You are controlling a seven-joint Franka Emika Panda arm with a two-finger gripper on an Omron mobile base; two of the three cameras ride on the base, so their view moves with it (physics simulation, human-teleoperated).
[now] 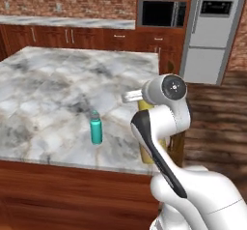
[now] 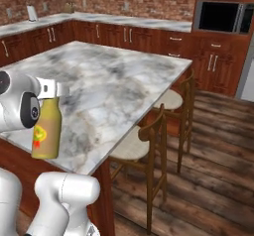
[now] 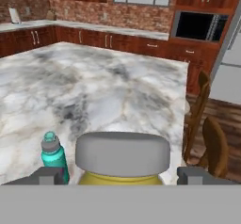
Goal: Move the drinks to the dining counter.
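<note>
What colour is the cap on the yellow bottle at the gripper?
Grey. The yellow bottle has a wide grey cap, best seen in the hand view.

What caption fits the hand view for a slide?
Gripper holds the grey-capped yellow bottle above the marble dining counter, teal bottle alongside.

Flat, even rendered light in all three views, moderately bright, no clear source visible. Shadows weak: a soft faint one beside the teal bottle (image 1: 96, 131) on the marble tabletop (image 1: 58, 84). No glare or hot spots on the marble; the fridge (image 1: 212, 26) shows only a dull sheen. Low resolution overall, edges soft and slightly jagged, wood and brick textures smeared. No lens distortion at the edges. In the hand view the grey cap (image 3: 122, 153) up close looks soft.
</note>
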